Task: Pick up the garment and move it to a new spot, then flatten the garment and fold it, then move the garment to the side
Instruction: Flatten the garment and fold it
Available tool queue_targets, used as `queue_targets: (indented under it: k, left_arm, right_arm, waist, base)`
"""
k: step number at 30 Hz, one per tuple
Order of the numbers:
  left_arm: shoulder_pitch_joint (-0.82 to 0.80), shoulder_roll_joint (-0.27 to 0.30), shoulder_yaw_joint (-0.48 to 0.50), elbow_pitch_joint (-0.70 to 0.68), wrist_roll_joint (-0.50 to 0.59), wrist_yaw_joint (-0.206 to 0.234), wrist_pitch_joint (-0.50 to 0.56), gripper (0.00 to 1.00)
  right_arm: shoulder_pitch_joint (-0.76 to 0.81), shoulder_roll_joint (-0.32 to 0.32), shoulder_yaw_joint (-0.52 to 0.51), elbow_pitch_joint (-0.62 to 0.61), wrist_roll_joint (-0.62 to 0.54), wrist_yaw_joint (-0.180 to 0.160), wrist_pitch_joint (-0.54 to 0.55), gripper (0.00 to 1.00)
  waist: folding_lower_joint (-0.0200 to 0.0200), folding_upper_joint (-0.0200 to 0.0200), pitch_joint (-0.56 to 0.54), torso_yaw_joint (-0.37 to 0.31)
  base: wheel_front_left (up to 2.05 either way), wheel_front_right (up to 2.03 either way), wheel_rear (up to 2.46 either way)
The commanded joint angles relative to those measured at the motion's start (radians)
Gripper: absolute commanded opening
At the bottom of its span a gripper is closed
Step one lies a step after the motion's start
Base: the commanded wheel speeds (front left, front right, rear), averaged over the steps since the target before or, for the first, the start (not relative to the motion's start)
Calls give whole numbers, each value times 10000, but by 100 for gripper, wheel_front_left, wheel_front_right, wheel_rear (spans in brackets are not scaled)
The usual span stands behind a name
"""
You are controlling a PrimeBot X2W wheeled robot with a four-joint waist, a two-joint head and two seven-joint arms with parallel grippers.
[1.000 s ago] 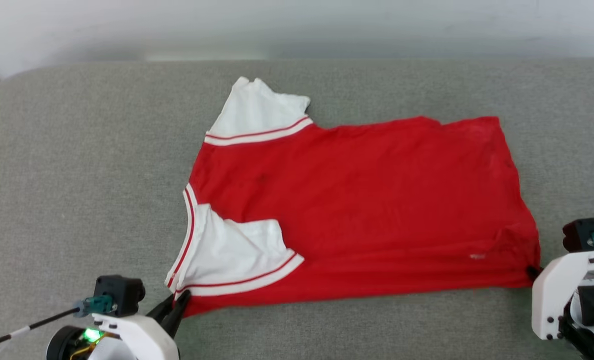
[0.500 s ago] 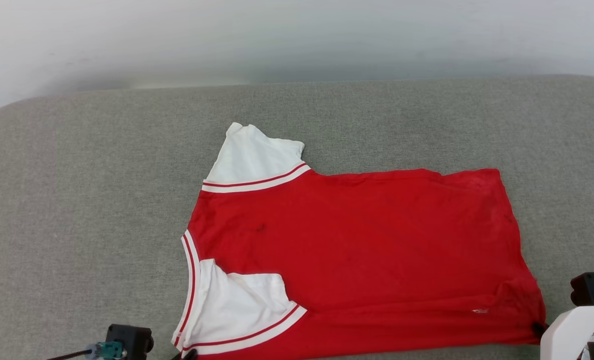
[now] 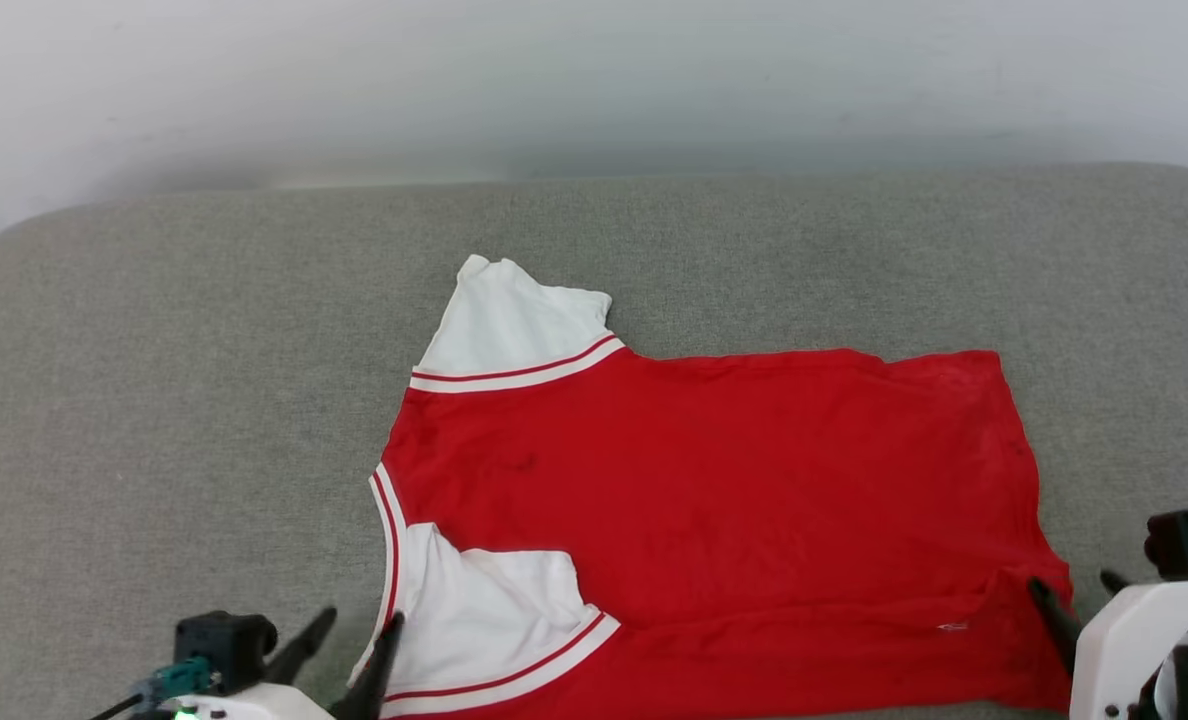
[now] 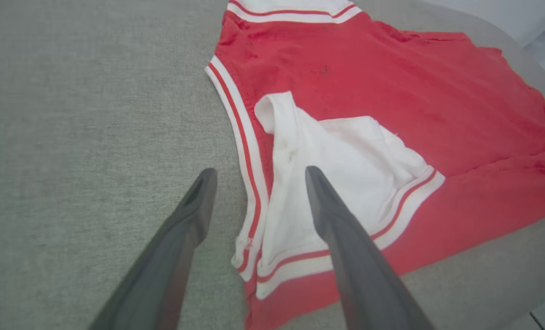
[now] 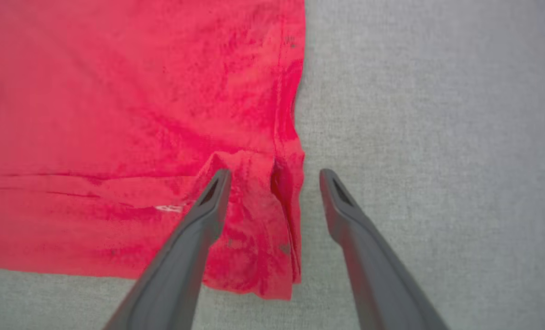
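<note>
Both claws newly spread; garment (image 3: 714,500) lies lengthwise between left gripper (image 3: 362,625), lower left, and right gripper (image 3: 1072,582), lower right

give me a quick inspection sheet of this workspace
surface: grey fabric cushion
job's things: red jersey lies spread out, near white sleeve folded onto the body, near right corner puckered
clutter: nothing seen
grippers: left gripper open, straddling the jersey's striped edge; right gripper open, straddling the puckered corner; neither holds cloth
cables: thin dark cable by the left wrist
surroundings: pale wall behind the cushion
</note>
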Motion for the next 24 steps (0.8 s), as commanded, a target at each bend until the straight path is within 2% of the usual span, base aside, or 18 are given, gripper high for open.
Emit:
queue_targets:
  k: [1,3,6,13,16,21,24]
  left_arm:
    - [-208,-7,109,-10,166,-89,-319,100]
    - [-292,-69,380,-16,360,-67,-1035,100]
    - [-300,-254,864,-188,425,-251,-1575,100]
    - [-15,-1147,2404,-846,1548,-560,-1802,100]
    - [216,-1869,3186,-1193,2081,-892,-1796,100]
    - [569,-2631,3999,-1239,3020,-1728,-1788,100]
    - [658,-2955,4349,-1116,3462,-2125,-1789,100]
  right_arm:
    - [-198,-77,17,-139,-9,-7,-301,100]
    - [-417,-76,-39,-339,29,-7,-963,100]
    - [-627,-131,69,-604,-112,-7,-1994,100]
    - [-849,435,16,-1005,-125,-6,-4487,100]
    - [-671,661,154,-1096,-278,-7,-5363,100]
    - [-518,960,314,-1081,-467,-7,-6565,100]
    - [-464,1119,389,-958,-481,-7,-6888,100]
  waist:
    - [0,0,-88,-6]
    - [0,0,-189,-16]
    - [0,0,-330,-40]
    - [0,0,-458,-76]
    - [0,0,-427,-103]
    - [0,0,-331,-176]
    - [0,0,-284,-248]
  base:
    - [0,0,0]
    - [0,0,0]
    - [0,0,0]
    - [0,0,0]
    - [0,0,0]
    - [0,0,0]
    - [0,0,0]
